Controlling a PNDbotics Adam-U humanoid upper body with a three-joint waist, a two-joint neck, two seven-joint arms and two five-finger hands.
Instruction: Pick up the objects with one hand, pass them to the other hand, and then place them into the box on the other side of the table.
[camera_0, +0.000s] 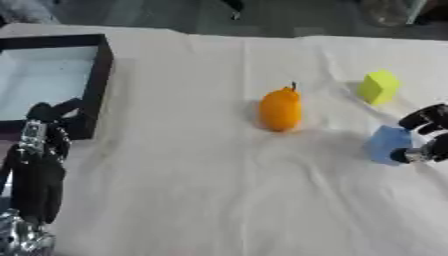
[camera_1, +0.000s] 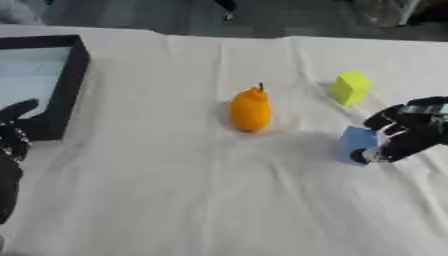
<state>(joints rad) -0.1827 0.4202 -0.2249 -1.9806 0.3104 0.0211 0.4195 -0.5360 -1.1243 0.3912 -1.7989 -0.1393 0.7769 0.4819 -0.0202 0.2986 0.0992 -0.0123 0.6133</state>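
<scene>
- Table (camera_0: 219, 200) w/ white cloth, wrinkled, fills most of both views.
- Box (camera_0: 98, 75): black walls, pale inside, sits at table's 10 o'clock corner, far L side.
- Orange fruit (camera_0: 281, 110) w/ dark stem, near table centre, lying on cloth, nothing touching it.
- Yellow block (camera_0: 380, 87) at approx 2 o'clock from fruit, well apart from it, tilted a bit on cloth.
- Blue block (camera_1: 358, 142) at approx 4 o'clock from fruit, right side of table; below yellow block, apart from it.
- R hand (camera_1: 404, 134) comes in from 3 o'clock edge, fingers spread open at blue block's right side, a fingertip at its lower edge; not a grasp. Can't tell if block is off the cloth or still resting on it.
- L hand (camera_0: 39, 165) at 8 o'clock, lower L corner, fingers straight & pointing up toward the box, holds nothing. Fingertips overlap box's near wall in left eye view; touching or just in front, can't tell.
- L hand well apart from fruit & both blocks.
- Beyond far table edge at 12 o'clock: dark floor, blurry stuff, can't make out.
</scene>
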